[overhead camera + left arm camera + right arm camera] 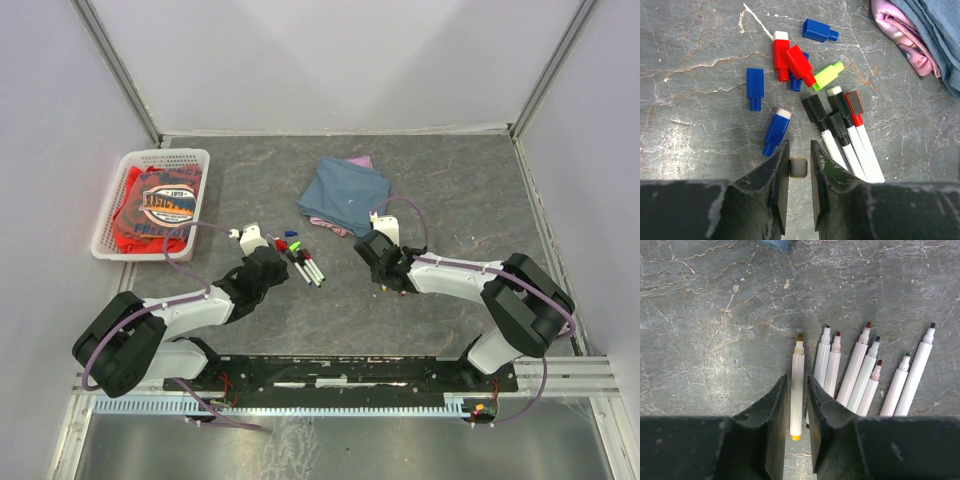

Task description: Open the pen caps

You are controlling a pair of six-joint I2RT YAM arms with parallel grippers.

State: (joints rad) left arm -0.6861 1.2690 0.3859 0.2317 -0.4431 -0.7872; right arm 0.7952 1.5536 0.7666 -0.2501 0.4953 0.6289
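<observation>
left gripper [800, 144] parted around a cap [798, 167]; right gripper [797, 378] seemingly loose around a pen [798, 362]; shirt lettering [167, 205] blurred.

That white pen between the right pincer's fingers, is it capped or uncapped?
Uncapped. The thin white-barrelled pen lying inside the right pincer ends in a bare brownish nib; no cap covers it.

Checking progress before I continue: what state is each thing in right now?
Left tool: open around small cap.
Right tool: open around uncapped pen.
Capped pens: caps on, lying together.
Pen row: uncapped, tips bare.
Loose caps: off, scattered.
Blue cloth: folded.
</observation>
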